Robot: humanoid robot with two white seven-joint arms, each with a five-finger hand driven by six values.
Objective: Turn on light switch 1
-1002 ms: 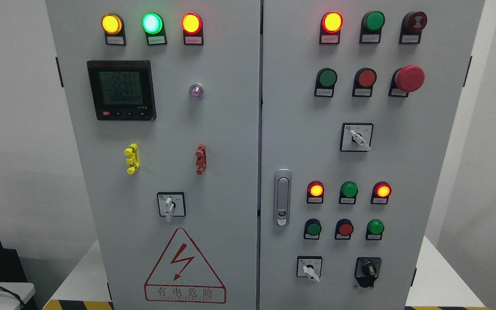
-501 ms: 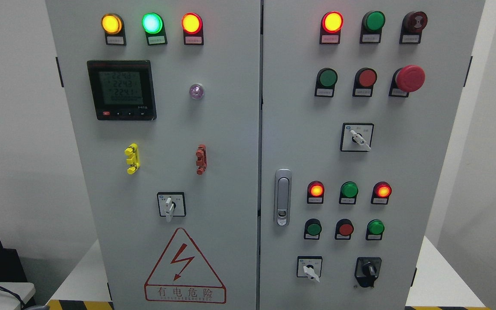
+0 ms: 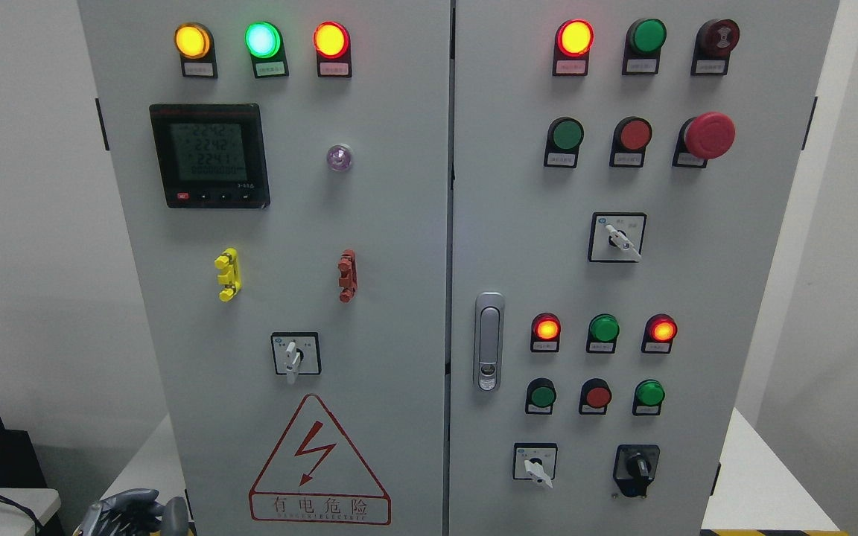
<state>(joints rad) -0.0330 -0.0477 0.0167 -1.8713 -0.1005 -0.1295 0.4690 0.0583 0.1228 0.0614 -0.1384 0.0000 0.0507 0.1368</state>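
I see a big grey cabinet [image 3: 369, 223] with two doors. It fills most of the frame. The little labels are too small to read, so I cannot tell which switch is number 1.

There are three turn switches with white handles. The left door switch [image 3: 296, 355] is in the lower middle of the left door. It sits on a square plate with a black edge, and its handle points straight down. The upper right switch [image 3: 617, 237] is in the middle of the right door, with its handle pointing down and to the right. The lower right switch [image 3: 535, 461] is near the bottom of that door, and its handle also points down and right. A black knob [image 3: 636, 467] sits just beside it.

At the top of the left door a yellow lamp [image 3: 193, 41], a green lamp [image 3: 263, 39] and a red lamp [image 3: 331, 39] all glow. Below them is a dark meter [image 3: 209, 155] with lit numbers. A yellow clip [image 3: 227, 274] and a red clip [image 3: 347, 275] sit above the left door switch. A red warning triangle [image 3: 319, 461] is below it.

My left hand [image 3: 135, 512] peeks in at the bottom left corner of the frame. It is grey and only its top shows. I cannot tell if it is wide or closed. It is well apart from every switch. The warning triangle lies to the right of it.
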